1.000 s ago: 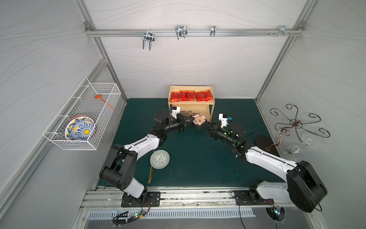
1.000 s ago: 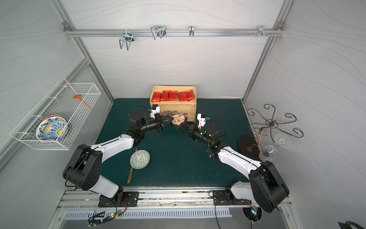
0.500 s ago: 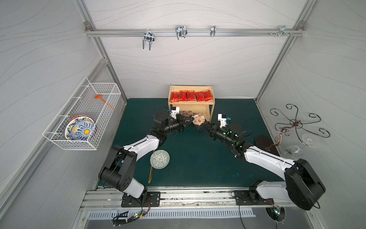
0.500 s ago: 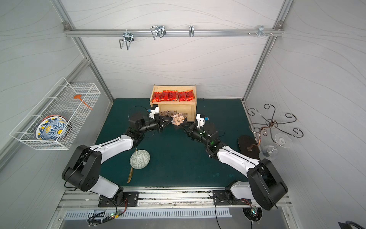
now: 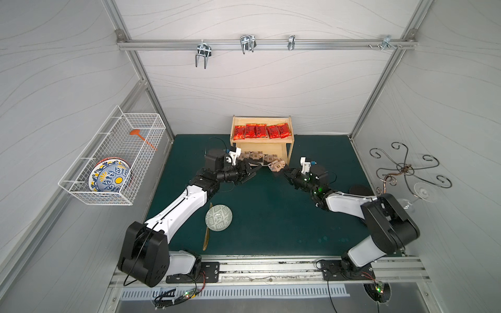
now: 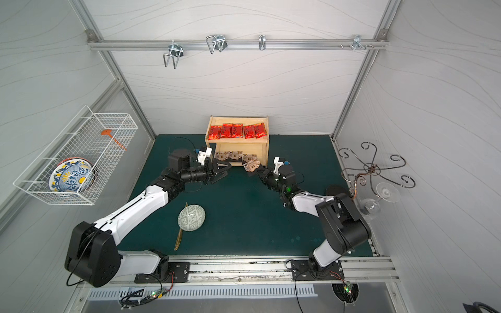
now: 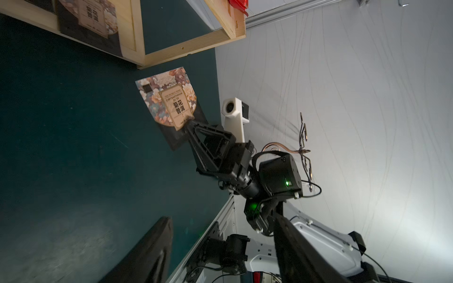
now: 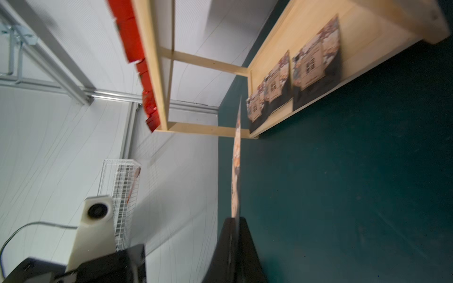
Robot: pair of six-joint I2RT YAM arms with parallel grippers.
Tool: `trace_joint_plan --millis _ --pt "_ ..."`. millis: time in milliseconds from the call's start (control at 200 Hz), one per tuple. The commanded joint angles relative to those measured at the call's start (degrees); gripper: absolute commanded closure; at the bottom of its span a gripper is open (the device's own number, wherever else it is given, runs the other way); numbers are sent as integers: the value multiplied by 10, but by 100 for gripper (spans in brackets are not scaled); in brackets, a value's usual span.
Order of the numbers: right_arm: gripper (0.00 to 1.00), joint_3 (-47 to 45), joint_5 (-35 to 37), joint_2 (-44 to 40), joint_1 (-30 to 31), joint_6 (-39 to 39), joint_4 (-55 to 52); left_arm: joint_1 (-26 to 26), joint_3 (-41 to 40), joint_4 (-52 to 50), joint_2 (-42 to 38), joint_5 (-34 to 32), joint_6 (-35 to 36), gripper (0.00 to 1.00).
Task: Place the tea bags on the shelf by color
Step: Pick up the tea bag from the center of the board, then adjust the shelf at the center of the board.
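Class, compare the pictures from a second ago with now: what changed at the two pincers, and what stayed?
The left pincer opened and let go of the tan-brown floral tea pouch; the right pincer closed on it and now holds it alone. The light wooden two-tier shelf, its five red foil sachets and three lower-tier brown pouches stayed put.

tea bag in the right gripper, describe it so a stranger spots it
Find the pine shelf at the back. By its lower tier's front corner, the right gripper pinches a tan pouch. Its three twins lie on that tier; this one is held clear.
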Motion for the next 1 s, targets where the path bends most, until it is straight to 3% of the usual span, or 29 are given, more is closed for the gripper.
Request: trace_joint_plan --millis 0,415,990 --pt "100 37 -18 53 -15 -1 95 16 2 -76 -22 -3 73 30" --pt "100 137 -5 214 -39 36 167 24 -13 -98 -29 11 98 31" --pt "100 154 -31 217 -108 26 149 27 -14 -95 -26 12 98 33"
